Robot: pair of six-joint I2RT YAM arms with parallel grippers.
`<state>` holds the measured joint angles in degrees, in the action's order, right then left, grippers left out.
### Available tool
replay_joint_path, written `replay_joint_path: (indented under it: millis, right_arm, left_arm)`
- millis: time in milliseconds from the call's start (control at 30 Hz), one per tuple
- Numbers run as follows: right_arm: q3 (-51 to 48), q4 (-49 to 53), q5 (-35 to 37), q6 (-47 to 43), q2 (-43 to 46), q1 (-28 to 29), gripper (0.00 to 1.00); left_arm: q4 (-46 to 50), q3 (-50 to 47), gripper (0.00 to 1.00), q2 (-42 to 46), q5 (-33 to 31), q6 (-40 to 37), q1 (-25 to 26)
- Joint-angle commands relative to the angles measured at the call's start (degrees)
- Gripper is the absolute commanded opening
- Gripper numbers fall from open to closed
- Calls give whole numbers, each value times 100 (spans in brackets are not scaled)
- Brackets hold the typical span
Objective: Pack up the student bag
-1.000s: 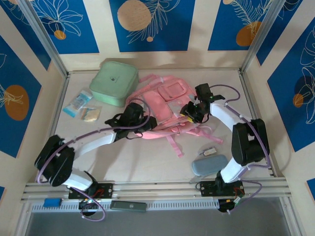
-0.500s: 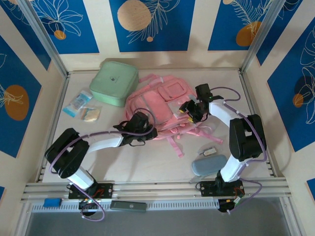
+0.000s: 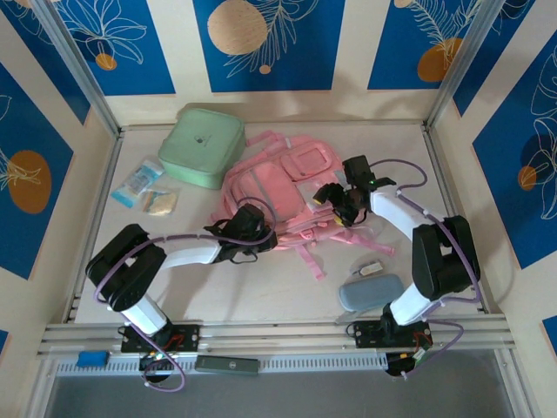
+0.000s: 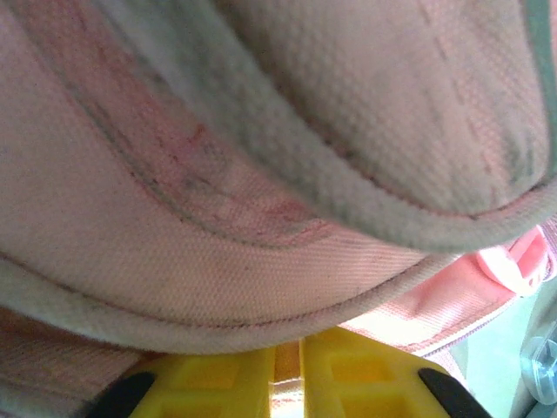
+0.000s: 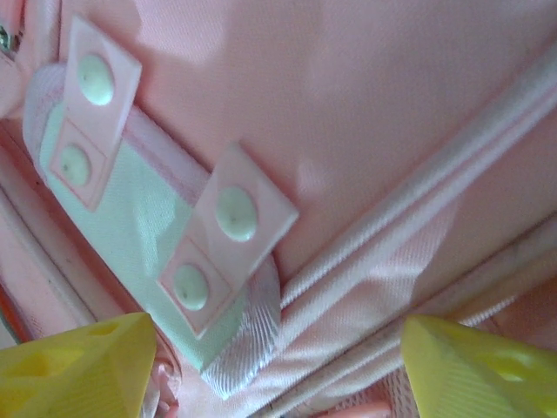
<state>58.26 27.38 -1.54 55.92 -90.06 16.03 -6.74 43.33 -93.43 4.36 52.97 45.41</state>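
Pink fabric marks the bag, which lies flat in the middle of the bench in the top view, its straps trailing toward the near edge. A green case sits just beside its far left corner. Two packets lie well to the left. A grey case sits near the right arm's base, with a small white item just behind it. The left tool is at the bag's near edge, and the right tool hovers over its right side. From up here I cannot tell how either tool's jaws stand.

From the left wrist, folds of the bag come very close to the lens, their piping soiled grey. The left tool has its yellow fingers pressed almost together. A thin strip of pinkish cloth shows in the slit between them, but it is not pinching the bag's edge.

From the right wrist, the right tool is spread wide, one yellow finger in each lower corner and nothing gripped between them. Beneath it lies the bag's smooth pink surface. A mint tab on that surface carries two pink patches, each with two pale snaps. Ridged pink seams run diagonally from the tab toward the upper right.
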Motion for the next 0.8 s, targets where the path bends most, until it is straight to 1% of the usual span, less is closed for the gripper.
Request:
replay_joint_path:
  millis: [0, 100, 133, 233, 333, 400, 500, 567, 633, 667, 767]
  right_arm:
    - [-192, 528, 283, 47, 224, 24, 85]
    - [-135, 382, 232, 40, -147, -19, 86]
    - [-78, 335, 170, 19, -287, -44, 84]
    - [35, -5, 124, -65, -531, -68, 74]
    - [186, -230, 94, -166, -593, -93, 62]
    - [250, -393, -103, -247, -609, -168, 51]
    - [248, -506, -183, -292, -503, -264, 35]
    - [207, -612, -235, -317, -419, -323, 28]
    - [183, -684, -292, -346, -373, -359, 26]
    - [158, -721, -337, -354, -353, -391, 23]
    - [1, -1048, -692, -387, -234, -498, 9]
  left_arm:
    - [423, -24, 19, -208, -360, -117, 24]
    - [598, 99, 20, -237, -475, -206, 23]
    - [626, 133, 21, -246, -488, -226, 21]
    - [657, 168, 21, -237, -507, -266, 22]
    - [683, 158, 21, -216, -581, -282, 22]
    - [751, 176, 21, -233, -637, -330, 25]
    - [841, 220, 21, -263, -678, -407, 25]
    - [830, 228, 21, -307, -674, -429, 29]
    - [832, 261, 21, -360, -673, -452, 22]
    - [832, 280, 21, -396, -657, -461, 21]
    - [810, 353, 20, -473, -656, -497, 22]
